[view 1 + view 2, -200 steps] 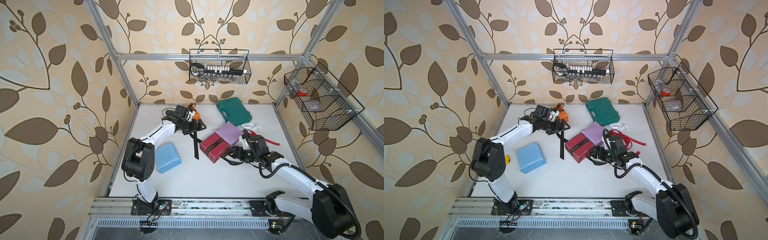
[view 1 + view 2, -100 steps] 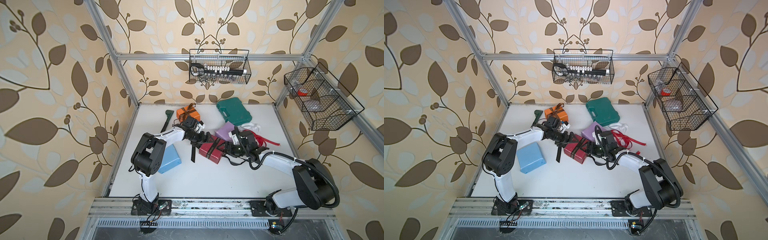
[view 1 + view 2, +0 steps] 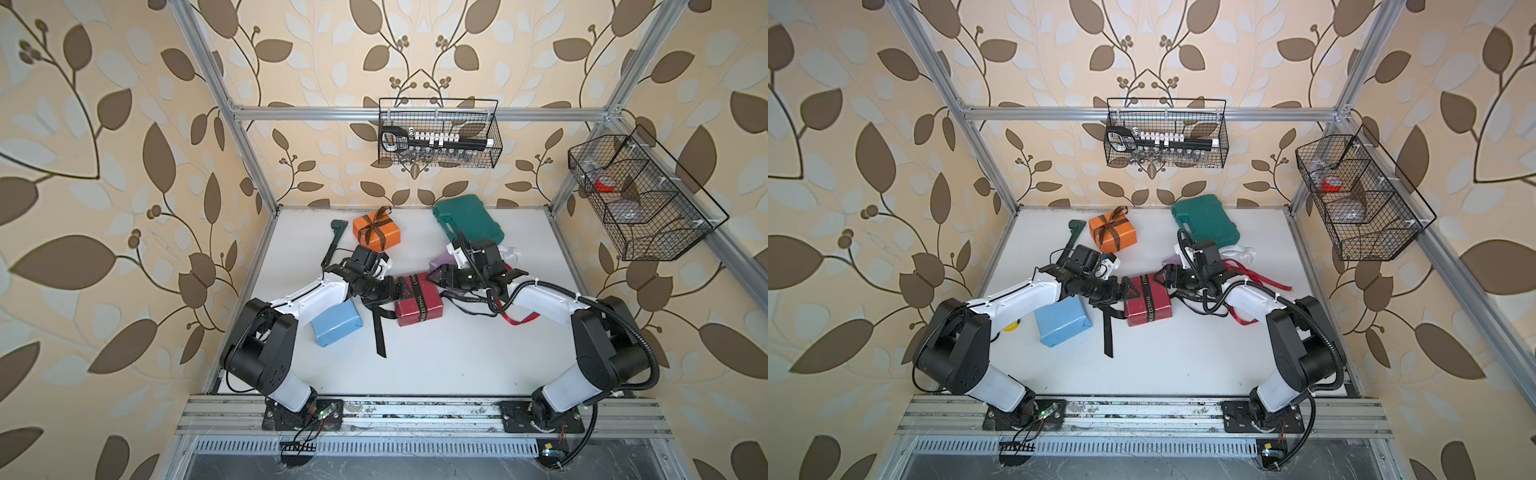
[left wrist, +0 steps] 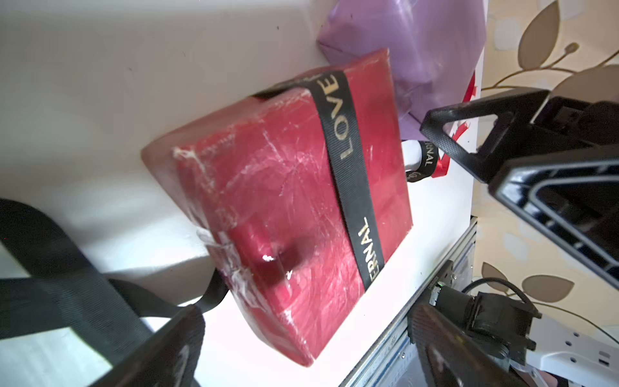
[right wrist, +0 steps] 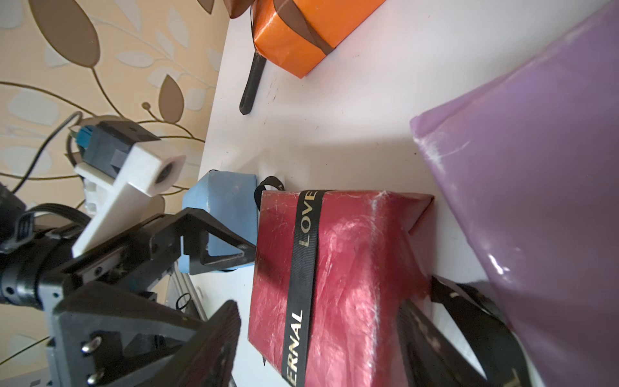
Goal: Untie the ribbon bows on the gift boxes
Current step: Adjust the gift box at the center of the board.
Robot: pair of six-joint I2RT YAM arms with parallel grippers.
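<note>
The dark red gift box (image 3: 417, 301) (image 3: 1148, 301) lies mid-table, with one band of black lettered ribbon (image 4: 348, 167) (image 5: 303, 268) across it and a loose tail (image 3: 379, 332) trailing forward. My left gripper (image 3: 398, 289) (image 4: 301, 351) is open at the box's left end. My right gripper (image 3: 436, 276) (image 5: 320, 341) is part open, above and just beside its back right end. The orange box (image 3: 376, 232) keeps its brown bow (image 3: 380, 214). The light blue box (image 3: 336, 322) and the lilac box (image 5: 536, 201) are bare.
A green tool case (image 3: 467, 222) stands at the back. Loose white ribbon (image 3: 509, 252) and red ribbon (image 3: 519, 320) lie by the right arm. A dark handled tool (image 3: 336, 239) rests near the left wall. Wire baskets (image 3: 438, 133) hang on the walls.
My left gripper left the orange box and swung down to the dark red box. My right gripper moved in beside that box's other end, its jaws narrowing a little.
</note>
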